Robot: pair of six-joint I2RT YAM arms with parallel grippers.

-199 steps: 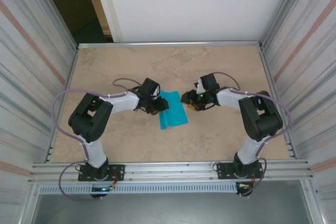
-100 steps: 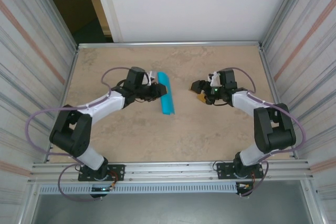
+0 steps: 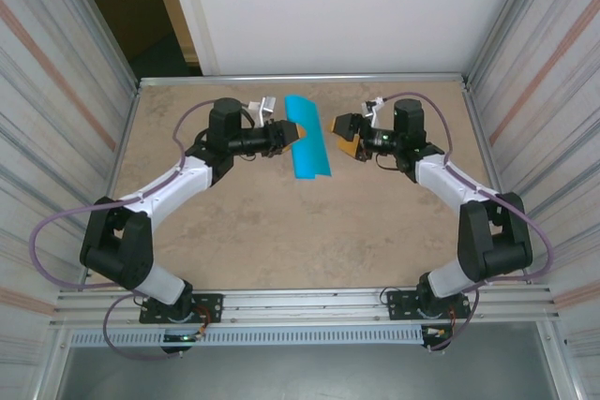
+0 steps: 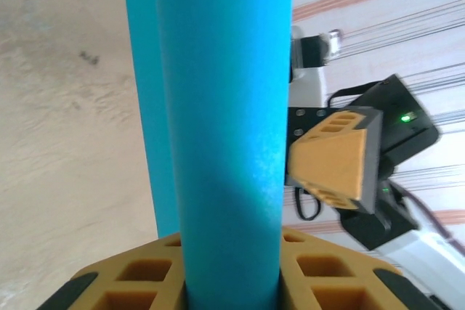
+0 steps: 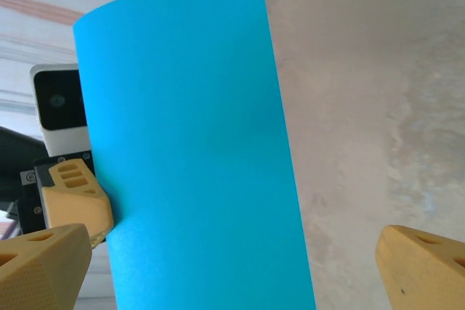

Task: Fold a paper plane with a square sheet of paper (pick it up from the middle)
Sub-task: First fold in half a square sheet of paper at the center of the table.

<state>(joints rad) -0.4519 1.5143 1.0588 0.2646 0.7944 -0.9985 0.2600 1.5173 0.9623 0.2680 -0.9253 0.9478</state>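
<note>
Over the far part of the tabletop (image 3: pixel 281 231), the square sheet of paper (image 3: pixel 309 149) is held up in the air. Its left edge is pinched by the left fingers (image 4: pixel 327 246), closed on it. Nothing is held by the right fingers (image 5: pixel 421 270), which are spread wide just beside the sheet. The free edge is best taken gently and lined up before any crease is pressed.
</note>
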